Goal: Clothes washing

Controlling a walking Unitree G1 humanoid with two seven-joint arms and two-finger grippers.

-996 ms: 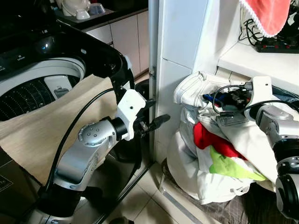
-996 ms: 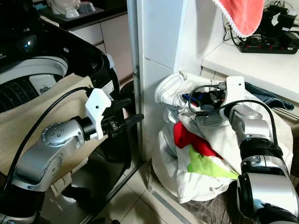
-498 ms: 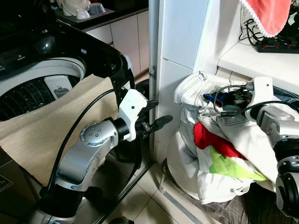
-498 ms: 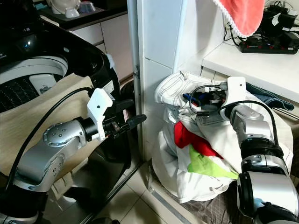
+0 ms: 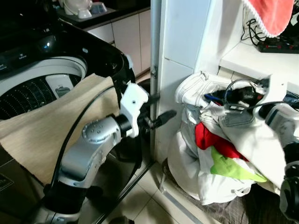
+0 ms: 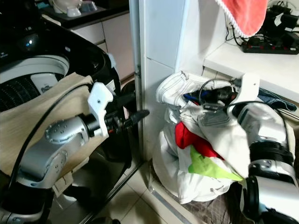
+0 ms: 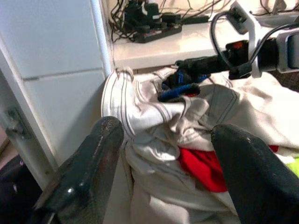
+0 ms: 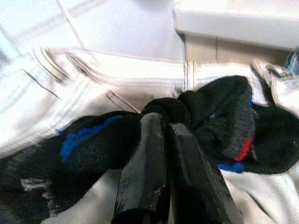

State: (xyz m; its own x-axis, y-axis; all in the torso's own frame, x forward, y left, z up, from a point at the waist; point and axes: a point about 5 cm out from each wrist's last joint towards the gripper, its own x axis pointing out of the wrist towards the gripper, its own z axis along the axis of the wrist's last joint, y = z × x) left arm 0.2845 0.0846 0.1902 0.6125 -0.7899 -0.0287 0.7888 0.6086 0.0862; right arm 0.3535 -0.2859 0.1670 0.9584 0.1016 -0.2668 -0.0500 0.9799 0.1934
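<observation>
A laundry pile sits low on the right, with white trousers (image 5: pixel 196 91) on top, a red garment (image 5: pixel 205 137) and a green one (image 5: pixel 231 168) below. My right gripper (image 8: pixel 163 109) is shut on a black sock (image 8: pixel 224 121) with blue and red marks, lying on the trousers. My left gripper (image 5: pixel 163 108) is open in the air between the washing machine (image 5: pixel 70 63) and the pile, pointing at the trousers (image 7: pixel 140 109), with nothing between its fingers (image 7: pixel 93 163). A beige cloth (image 5: pixel 51 121) hangs over the open washer's rim.
A white tiled pillar (image 5: pixel 180 46) stands between the washer and the pile. Above the pile are a white shelf (image 5: pixel 252 58) with a power strip (image 5: pixel 280 45) and a hanging red towel (image 5: pixel 273 14). Tiled floor (image 5: pixel 140 200) lies below.
My left gripper has reached a little further toward the pile. My right arm has drawn slightly to the right, still pinching the sock.
</observation>
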